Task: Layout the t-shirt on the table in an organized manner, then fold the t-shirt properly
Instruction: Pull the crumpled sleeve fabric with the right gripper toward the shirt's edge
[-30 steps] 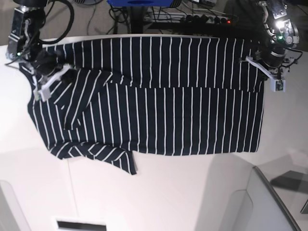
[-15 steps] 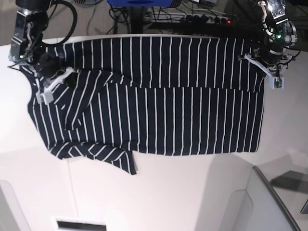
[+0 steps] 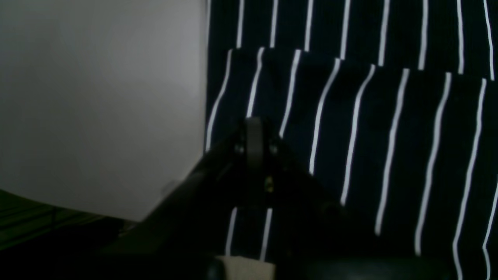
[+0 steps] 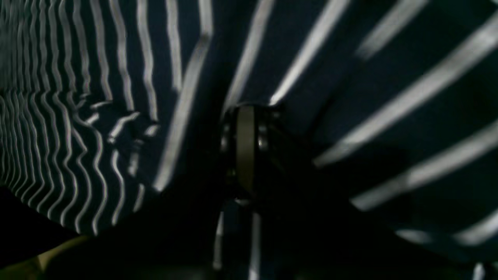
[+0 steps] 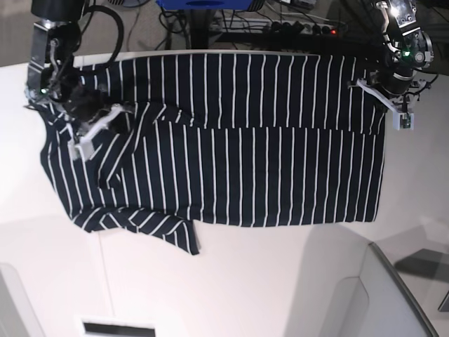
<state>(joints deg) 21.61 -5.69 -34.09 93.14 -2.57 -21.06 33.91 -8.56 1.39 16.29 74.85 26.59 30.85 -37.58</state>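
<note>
A: Nearest the base camera, the bench (image 5: 231,281) is bare white; the t-shirt (image 5: 266,175) lies past it, spread wide, its near sleeve bunched at seven o'clock.

B: What has changed?

A: The right gripper (image 5: 95,125), at ten o'clock and pinched together on a fold of the t-shirt, has dragged the shoulder cloth inward, toward three o'clock. The sleeve still lies bunched beside the body.

B: And the left gripper (image 5: 400,112)?

A: At two o'clock, jaws together on the hem corner, hardly shifted. It looks like an anchor while the sleeve fold goes in, so folding seems underway.
</note>
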